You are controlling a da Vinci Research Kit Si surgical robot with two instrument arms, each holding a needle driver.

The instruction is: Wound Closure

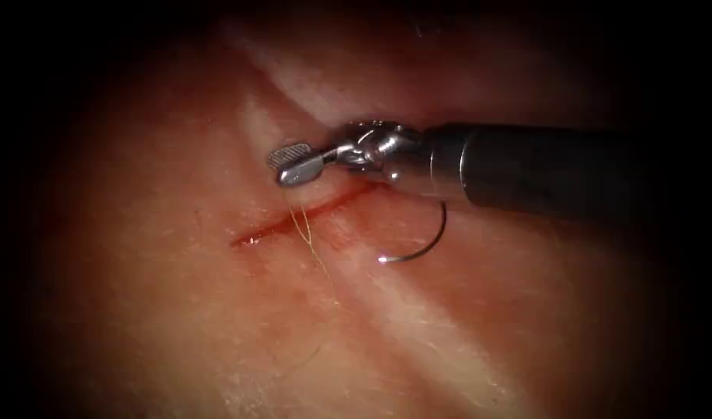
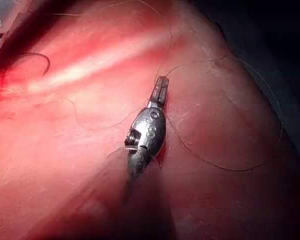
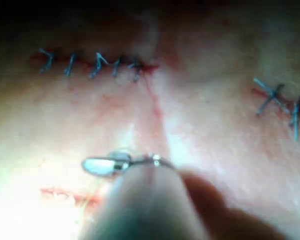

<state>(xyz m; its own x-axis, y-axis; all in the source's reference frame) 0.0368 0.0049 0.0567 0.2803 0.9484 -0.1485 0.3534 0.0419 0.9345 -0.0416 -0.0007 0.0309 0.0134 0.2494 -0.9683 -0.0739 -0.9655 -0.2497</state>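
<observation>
Right of the cut [image 1: 293, 221], the needle [image 1: 427, 242] lay loose on the tissue [image 1: 177, 310]. Your right tool [image 1: 293, 164] gaped empty over the cut, and your left tool [image 2: 161, 90] was closed. You likely needed a regrasp.

You looked down from above and in front at the cut [image 1: 293, 217]; both wrist views sat close along their shafts, sharing the tissue [image 2: 230, 130].

No text, label, brand, number or sign can be read on anything that is seen in these three views.
</observation>
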